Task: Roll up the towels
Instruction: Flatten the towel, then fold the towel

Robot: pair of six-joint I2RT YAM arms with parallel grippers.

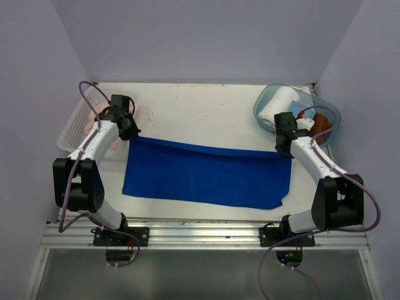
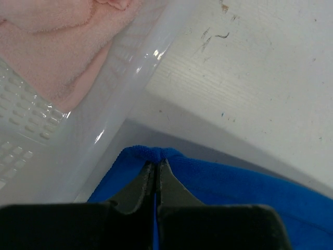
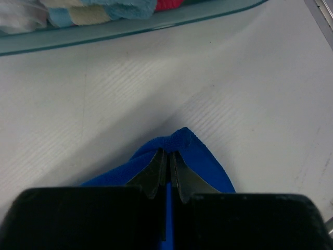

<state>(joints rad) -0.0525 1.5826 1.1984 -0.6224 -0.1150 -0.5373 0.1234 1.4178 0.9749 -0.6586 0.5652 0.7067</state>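
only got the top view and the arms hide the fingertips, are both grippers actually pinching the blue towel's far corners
observer: yes for the left. The left wrist view shows the left gripper shut on the blue towel at its corner.
operator: and the right one
observer: the right wrist view shows the right gripper shut on its corner too, cloth bunched at the tips.
operator: left arm covers the basket, anything in it
observer: a pink towel, seen through the clear wall of the basket.
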